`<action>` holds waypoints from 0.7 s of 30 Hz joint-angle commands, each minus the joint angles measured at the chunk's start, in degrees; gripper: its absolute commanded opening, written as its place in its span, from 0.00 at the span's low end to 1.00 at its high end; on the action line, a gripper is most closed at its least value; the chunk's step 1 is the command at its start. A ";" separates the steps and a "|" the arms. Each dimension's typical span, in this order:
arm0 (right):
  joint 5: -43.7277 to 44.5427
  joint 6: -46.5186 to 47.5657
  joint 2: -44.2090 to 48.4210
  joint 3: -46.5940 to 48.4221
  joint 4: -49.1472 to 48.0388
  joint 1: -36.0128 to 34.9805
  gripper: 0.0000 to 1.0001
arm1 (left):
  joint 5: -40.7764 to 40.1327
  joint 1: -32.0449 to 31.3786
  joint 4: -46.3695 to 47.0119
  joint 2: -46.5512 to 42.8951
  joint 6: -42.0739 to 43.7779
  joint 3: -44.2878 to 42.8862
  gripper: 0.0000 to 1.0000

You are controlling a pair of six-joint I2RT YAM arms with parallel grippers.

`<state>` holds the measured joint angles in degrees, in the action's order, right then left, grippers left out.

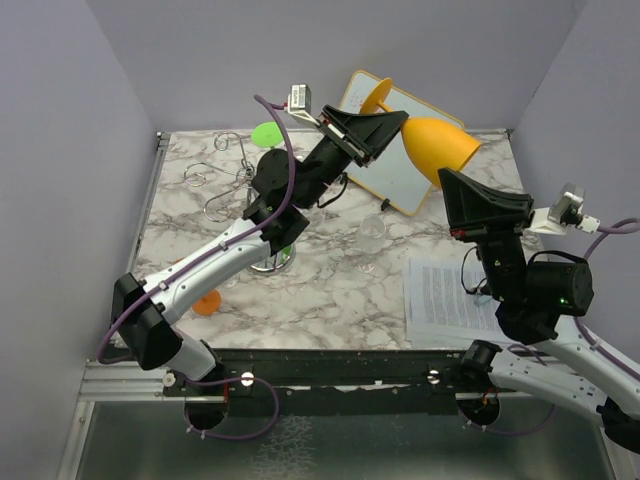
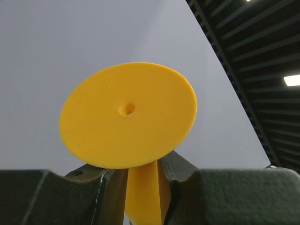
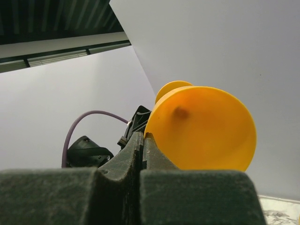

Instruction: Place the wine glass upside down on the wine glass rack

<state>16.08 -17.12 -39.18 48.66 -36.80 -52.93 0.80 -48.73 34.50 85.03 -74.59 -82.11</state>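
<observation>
The yellow wine glass (image 1: 437,146) is held up in the air above the back of the table, lying roughly sideways. My left gripper (image 1: 392,122) is shut on its stem (image 2: 143,187), just below the round foot (image 2: 127,115). My right gripper (image 1: 447,180) is shut at the rim of the bowl (image 3: 201,129), one finger inside the mouth and one outside. The wine glass rack (image 1: 222,175), thin silver wire loops on a post, stands at the back left. Its chrome base (image 1: 272,263) is partly hidden under my left arm.
A green wine glass hangs upside down on the rack. An orange wine glass stands near the left front. A clear glass (image 1: 371,238) stands mid-table. A whiteboard (image 1: 400,160) leans at the back, and a printed sheet (image 1: 445,295) lies at the right.
</observation>
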 commanded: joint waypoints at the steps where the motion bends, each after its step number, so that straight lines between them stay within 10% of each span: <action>1: -3.57 -1.80 -0.78 -1.85 -1.77 -0.42 0.01 | 1.67 -0.24 4.86 1.19 -2.44 0.19 0.31; 7: -3.64 -2.36 -0.90 -2.67 -2.10 -0.41 0.01 | 1.70 -0.23 7.29 1.23 -1.48 0.43 0.02; 11: -1.95 -3.01 -0.48 -2.28 -0.31 -0.40 0.01 | 0.68 -0.23 7.87 0.04 3.39 1.15 0.00; 16: 2.30 -3.18 -0.13 -0.32 4.27 -0.42 0.57 | 6.40 2.78 -0.03 0.28 18.05 -6.18 0.00; 21: 4.54 -2.77 0.31 1.28 8.05 -0.38 0.76 | 14.90 9.95 -16.98 2.76 27.15 -18.60 0.00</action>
<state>17.45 -20.03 -39.42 47.55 -33.04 -52.93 7.33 -44.34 30.35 87.24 -58.92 -91.05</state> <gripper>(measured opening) 0.735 0.041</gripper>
